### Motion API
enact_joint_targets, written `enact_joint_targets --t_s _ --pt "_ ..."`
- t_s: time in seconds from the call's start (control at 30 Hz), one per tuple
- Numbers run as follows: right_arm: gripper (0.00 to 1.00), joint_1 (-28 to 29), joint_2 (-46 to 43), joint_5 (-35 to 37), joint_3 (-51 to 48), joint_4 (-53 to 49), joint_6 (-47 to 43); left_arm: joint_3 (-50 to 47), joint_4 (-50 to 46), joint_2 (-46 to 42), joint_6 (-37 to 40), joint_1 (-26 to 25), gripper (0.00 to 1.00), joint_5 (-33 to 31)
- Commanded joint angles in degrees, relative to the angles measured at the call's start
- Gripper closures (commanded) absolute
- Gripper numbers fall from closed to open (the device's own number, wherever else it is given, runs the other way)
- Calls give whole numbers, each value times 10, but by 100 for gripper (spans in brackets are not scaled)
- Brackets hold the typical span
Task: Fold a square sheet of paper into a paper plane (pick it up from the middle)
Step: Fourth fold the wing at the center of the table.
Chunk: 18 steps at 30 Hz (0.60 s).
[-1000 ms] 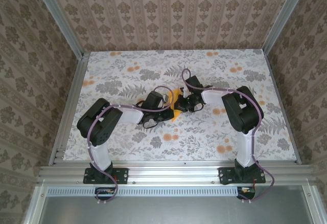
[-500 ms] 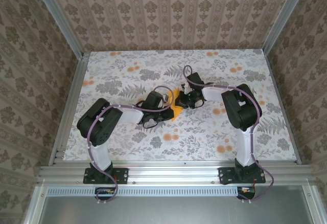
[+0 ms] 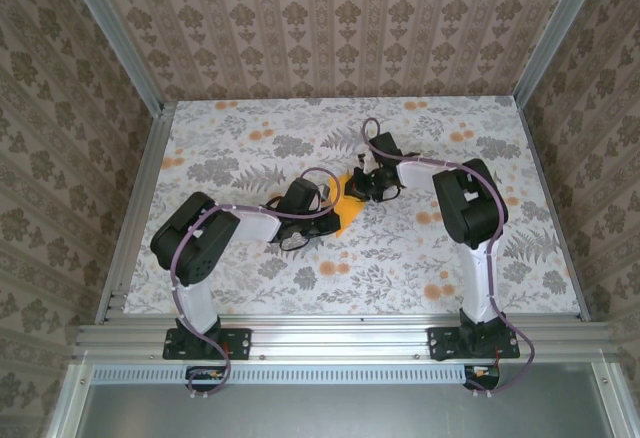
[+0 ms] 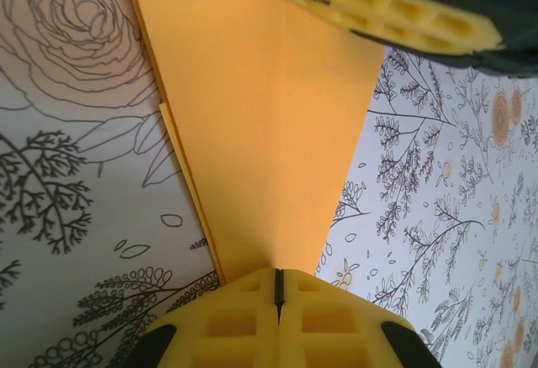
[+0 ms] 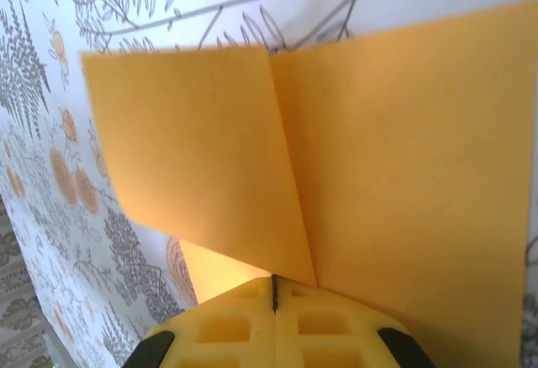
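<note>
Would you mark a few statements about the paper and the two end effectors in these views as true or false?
1. The folded orange-yellow paper sheet lies near the middle of the floral tabletop. True.
2. Both end effectors are wide open. False: the left end effector and the right end effector are both shut.
3. The left end effector meets the paper at its narrow end. True.
4. The paper is a flat, uncreased square. False: a crease runs across it and one flap overlaps.
5. The right end effector sits at the table's far corner. False: its tips are at the paper's crease.
</note>
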Motion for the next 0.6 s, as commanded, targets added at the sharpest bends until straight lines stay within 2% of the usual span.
enact_joint_targets --t_s 0.0,0.57 --pt "100 -41 31 132 28 43 -14 -37 -160 21 15 -15 100 15" --pt "98 -64 69 134 112 20 10 -37 -163 18 20 -19 100 18"
